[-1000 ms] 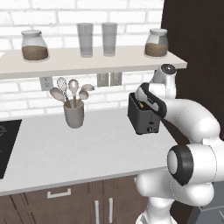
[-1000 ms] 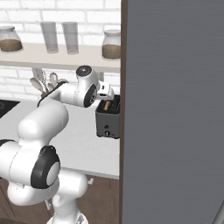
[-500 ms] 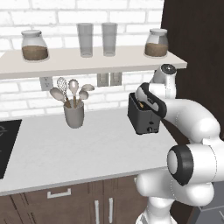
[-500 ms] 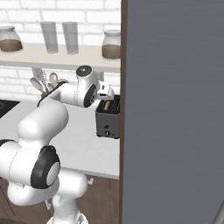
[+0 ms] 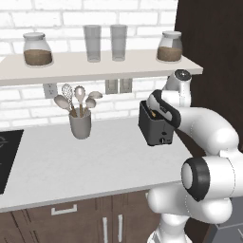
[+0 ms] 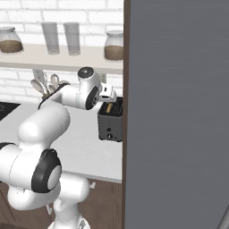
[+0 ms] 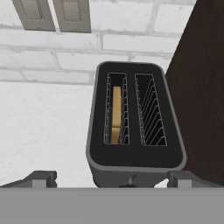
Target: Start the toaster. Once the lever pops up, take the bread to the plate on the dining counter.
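My pincer (image 7: 111, 178) hangs right over the boxy dark grey toaster (image 7: 133, 127), jaws spread wide, one tip on either side of its near end and gripping nothing. The thin tan slice of bread (image 7: 116, 114) stands sunk in the left slot; the right slot holds bare wire. The toaster sits at the right end of the pale worktop (image 5: 85, 161), against a dark wood panel (image 7: 199, 87). White brick wall (image 7: 131, 43) behind.
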You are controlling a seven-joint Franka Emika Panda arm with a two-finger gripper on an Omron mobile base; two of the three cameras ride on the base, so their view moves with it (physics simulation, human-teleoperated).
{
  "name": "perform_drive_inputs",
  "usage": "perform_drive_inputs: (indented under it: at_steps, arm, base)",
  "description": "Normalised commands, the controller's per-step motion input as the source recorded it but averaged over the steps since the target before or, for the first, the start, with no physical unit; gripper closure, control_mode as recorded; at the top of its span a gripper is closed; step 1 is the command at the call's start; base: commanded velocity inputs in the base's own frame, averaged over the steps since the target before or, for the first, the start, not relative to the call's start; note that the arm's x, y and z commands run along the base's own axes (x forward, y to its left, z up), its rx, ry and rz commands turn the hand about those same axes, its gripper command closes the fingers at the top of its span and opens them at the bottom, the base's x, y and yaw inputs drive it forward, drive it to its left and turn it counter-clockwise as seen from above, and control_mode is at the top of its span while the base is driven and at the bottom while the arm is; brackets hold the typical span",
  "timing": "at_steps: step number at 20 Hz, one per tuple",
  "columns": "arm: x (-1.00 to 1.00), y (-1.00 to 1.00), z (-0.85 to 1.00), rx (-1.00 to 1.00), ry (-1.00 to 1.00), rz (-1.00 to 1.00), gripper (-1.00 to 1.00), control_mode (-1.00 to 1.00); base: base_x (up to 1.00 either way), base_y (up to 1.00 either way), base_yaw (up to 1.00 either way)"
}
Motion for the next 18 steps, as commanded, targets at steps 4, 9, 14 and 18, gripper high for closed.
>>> perform_drive_inputs:
  at_steps: [4,9,14,18]
  arm:
    - [0.0,0.0,0.0,0.0,0.0,0.0,-1.0,-1.0]
    - [0.0,0.0,0.0,0.0,0.0,0.0,-1.0,-1.0]
    - [0.0,0.0,0.0,0.0,0.0,0.0,-1.0,-1.0]
    - [0.0,0.0,0.0,0.0,0.0,0.0,-1.0,-1.0]
  base:
    - [0.0,0.0,0.0]
    - [0.0,0.0,0.0]
    - [0.0,0.0,0.0]
    - [0.0,0.0,0.0]
